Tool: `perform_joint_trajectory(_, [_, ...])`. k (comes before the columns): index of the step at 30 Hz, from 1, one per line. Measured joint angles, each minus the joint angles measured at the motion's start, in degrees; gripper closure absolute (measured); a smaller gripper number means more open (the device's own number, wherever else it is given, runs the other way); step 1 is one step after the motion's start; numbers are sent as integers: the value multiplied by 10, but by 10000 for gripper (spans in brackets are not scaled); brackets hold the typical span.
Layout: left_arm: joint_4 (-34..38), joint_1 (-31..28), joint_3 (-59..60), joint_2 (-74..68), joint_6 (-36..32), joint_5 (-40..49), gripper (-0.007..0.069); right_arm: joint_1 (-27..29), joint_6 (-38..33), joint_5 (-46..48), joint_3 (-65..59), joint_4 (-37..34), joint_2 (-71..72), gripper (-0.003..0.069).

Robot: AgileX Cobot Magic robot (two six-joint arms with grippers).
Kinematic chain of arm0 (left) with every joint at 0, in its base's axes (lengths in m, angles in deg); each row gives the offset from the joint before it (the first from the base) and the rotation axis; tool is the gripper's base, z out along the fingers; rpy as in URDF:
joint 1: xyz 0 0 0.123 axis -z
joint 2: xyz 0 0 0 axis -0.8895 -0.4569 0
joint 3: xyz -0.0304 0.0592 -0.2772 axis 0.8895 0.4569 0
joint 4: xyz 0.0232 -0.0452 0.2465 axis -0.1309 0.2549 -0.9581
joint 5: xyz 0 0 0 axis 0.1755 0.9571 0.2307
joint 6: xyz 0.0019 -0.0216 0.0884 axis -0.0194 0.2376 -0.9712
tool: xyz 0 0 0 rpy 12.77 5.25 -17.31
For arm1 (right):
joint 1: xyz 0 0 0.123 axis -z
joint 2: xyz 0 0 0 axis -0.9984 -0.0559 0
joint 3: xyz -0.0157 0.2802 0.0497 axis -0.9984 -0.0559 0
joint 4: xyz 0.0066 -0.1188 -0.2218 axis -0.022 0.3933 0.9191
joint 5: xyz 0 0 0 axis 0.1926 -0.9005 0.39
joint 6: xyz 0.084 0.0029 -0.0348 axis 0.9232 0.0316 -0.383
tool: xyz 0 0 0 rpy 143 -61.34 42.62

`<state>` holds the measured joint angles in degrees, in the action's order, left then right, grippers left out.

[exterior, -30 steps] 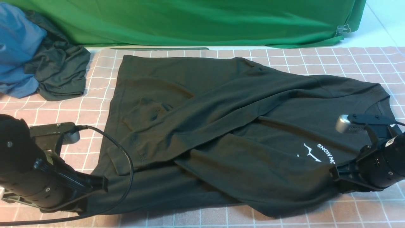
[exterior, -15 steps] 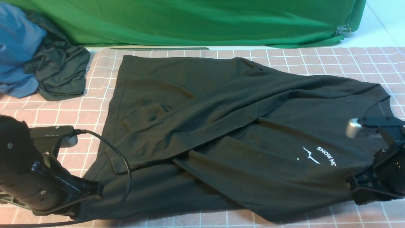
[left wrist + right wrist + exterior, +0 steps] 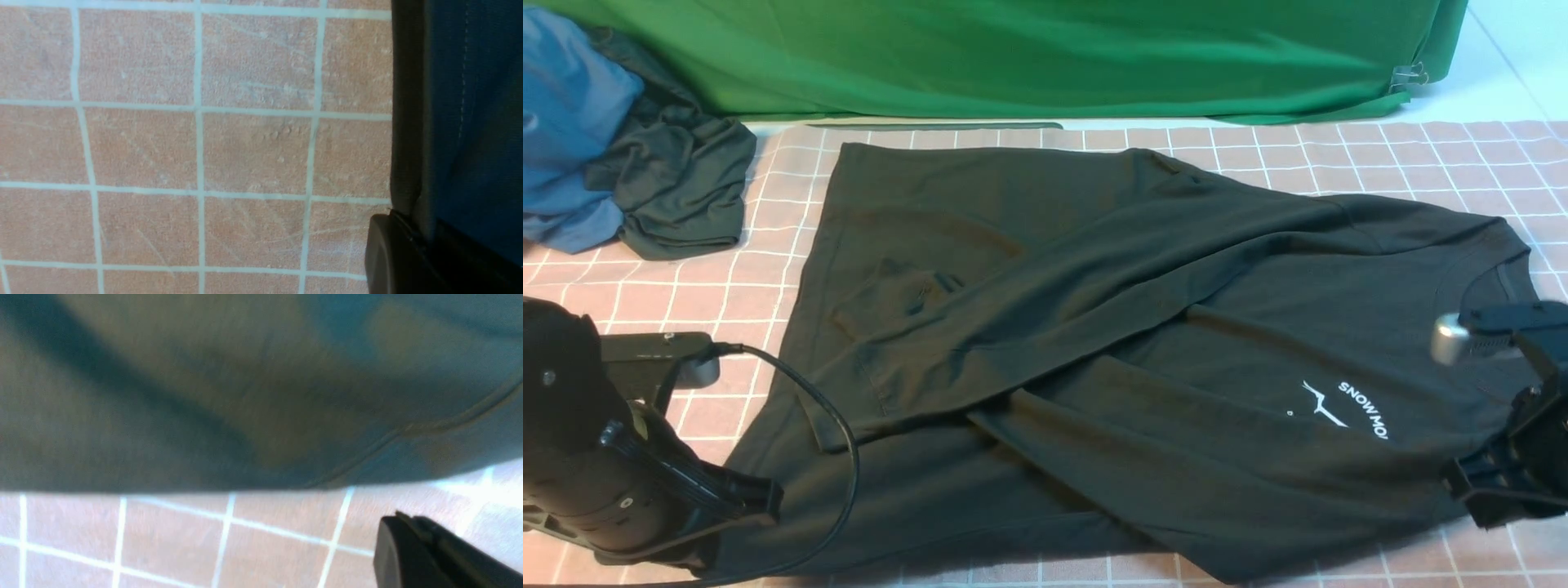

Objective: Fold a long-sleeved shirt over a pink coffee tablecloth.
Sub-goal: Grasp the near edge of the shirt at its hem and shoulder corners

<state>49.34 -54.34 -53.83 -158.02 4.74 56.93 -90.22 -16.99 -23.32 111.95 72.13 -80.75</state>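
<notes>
Left gripper [image 3: 766,498] closed at the hem end of the long-sleeved shirt [image 3: 1054,245], right gripper [image 3: 1463,486] closed at the collar end, holding nothing; its long axis joins the 2.

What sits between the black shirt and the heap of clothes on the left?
Nothing but bare pink checked tablecloth, seen in the front view, separates the shirt from the heap.
</notes>
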Motion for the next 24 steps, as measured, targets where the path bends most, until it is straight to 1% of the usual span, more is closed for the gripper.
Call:
perform_joint_trajectory(3, [0, 0, 0, 0, 0, 1, 593, 0, 15, 16, 13, -15, 0, 620])
perform_joint_trajectory(7, [0, 0, 0, 0, 0, 2, 593, -7, 2, 59, 13, -62, 0, 614])
perform_joint_trajectory(8, [1, 0, 0, 0, 0, 2, 593, -18, -5, 71, 10, -74, 0, 583])
perform_joint_trajectory(10, [1, 0, 0, 0, 0, 2, 593, -34, -7, 65, 5, -78, 0, 508])
perform_joint_trajectory(12, [3, 0, 0, 0, 0, 0, 593, -55, -10, 49, -2, -80, 0, 400])
perform_joint_trajectory(13, [3, 0, 0, 0, 0, 0, 593, -65, -10, 40, -5, -80, 0, 363])
perform_joint_trajectory(14, [4, 0, 0, 0, 0, -1, 593, -80, -9, 28, -7, -81, -1, 282])
perform_joint_trajectory(16, [5, 0, 0, 0, 0, -4, 593, -102, -2, 11, -10, -83, -7, 197])
perform_joint_trajectory(17, [6, 0, 0, 0, 0, -5, 593, -109, 1, 8, -10, -84, -13, 169])
perform_joint_trajectory(19, [7, 0, 0, 0, 0, -6, 593, -116, 7, 3, -11, -85, -32, 136])
perform_joint_trajectory(22, [8, 0, 0, 0, 0, -6, 593, -118, 20, -18, -11, -85, -65, 109])
perform_joint_trajectory(24, [9, 0, 0, 0, 0, -6, 593, -118, 26, -37, -11, -83, -77, 105])
